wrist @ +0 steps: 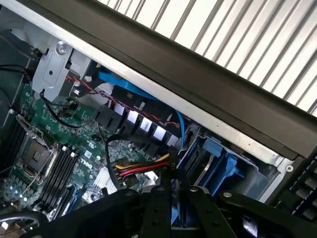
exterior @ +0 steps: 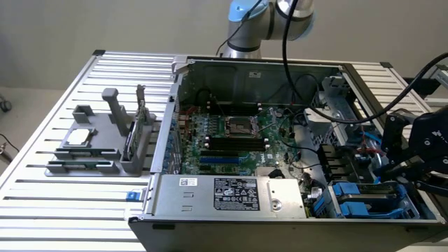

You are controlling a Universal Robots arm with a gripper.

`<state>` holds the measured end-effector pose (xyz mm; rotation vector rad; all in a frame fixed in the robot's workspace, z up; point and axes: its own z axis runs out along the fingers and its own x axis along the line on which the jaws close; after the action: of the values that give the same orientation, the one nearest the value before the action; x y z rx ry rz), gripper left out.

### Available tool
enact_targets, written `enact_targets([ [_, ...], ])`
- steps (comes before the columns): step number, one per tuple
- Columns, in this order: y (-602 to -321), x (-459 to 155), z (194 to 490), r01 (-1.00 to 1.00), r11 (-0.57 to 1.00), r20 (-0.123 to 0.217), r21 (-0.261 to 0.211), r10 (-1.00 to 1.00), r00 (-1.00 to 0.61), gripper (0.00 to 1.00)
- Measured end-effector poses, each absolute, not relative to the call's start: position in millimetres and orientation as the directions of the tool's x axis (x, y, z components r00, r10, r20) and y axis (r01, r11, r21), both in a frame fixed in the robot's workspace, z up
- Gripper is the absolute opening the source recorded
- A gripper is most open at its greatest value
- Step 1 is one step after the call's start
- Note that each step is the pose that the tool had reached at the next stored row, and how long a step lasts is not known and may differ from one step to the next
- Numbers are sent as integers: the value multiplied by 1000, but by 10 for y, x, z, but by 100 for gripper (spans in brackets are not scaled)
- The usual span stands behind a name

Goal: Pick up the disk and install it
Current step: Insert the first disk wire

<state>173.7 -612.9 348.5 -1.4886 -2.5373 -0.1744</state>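
PSU box sits front-most in open PC case. On the exterior view's left, grey holder on slatted worktop, small silver chip on it. Mid: motherboard. On the exterior view's right, blue drive bay at case corner, black claw just above it. Wrist view: claw nearly closed, holding nothing, blue of the bay seen btwn fingers, over the bay.
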Motion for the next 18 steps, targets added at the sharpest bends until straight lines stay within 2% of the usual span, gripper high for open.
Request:
enact_targets([
  [6,-6129,1667,3493,876,483,215,-3,855,-471,16],
  [13,-6112,1666,3538,877,479,163,-32,869,-468,16],
  [18,-6111,1667,3541,899,436,159,-36,891,-425,16],
])
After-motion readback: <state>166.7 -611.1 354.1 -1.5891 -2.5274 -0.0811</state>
